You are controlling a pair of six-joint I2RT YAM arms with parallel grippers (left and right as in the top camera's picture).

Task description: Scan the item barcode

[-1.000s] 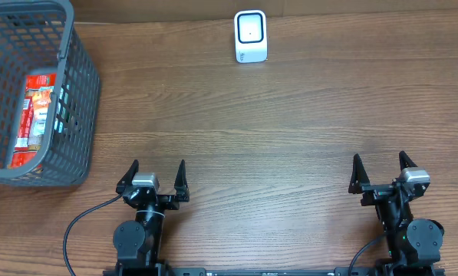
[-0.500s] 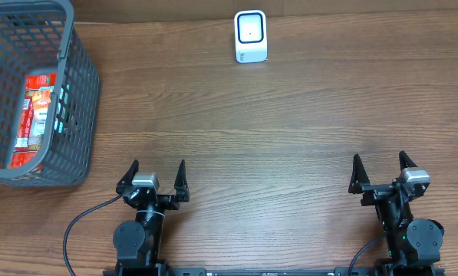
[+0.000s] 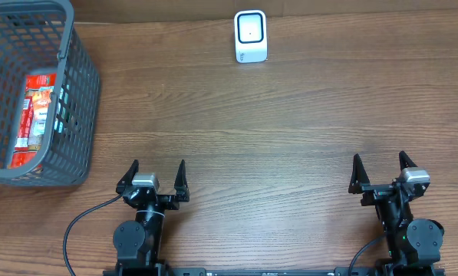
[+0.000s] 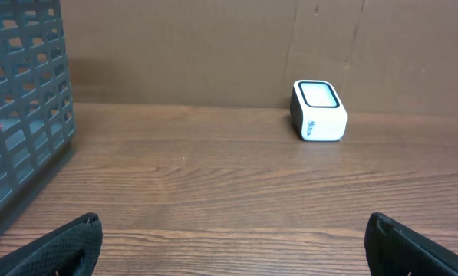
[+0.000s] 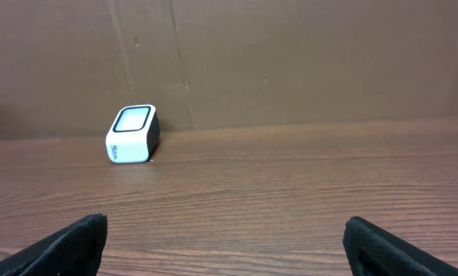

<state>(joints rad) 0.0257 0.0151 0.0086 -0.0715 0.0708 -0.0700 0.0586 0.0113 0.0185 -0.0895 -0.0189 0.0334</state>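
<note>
Left end effector (image 3: 158,167): spread.
Right end effector (image 3: 380,161): spread.
Risk: packet (image 3: 35,115) may snag basket (image 3: 81,92) wall (deep mesh).

From overhead, my left arm (image 3: 133,238) sits at about 7 o'clock in the view and my right arm (image 3: 413,234) at about 5 o'clock. Both are folded compactly over their bases. The black two-finger left hand (image 3: 158,165) points toward 12 o'clock, its jaws spread wide with nothing between them. The black two-finger right hand (image 3: 379,159) also aims at 12 o'clock, jaws just as wide and holding nothing. Each wrist carries a small silver-grey block (image 3: 145,181) just behind the fingers. In my wrist views only the dark fingertips (image 4: 67,249) show, low at 7 and 5 o'clock, well apart.
</note>
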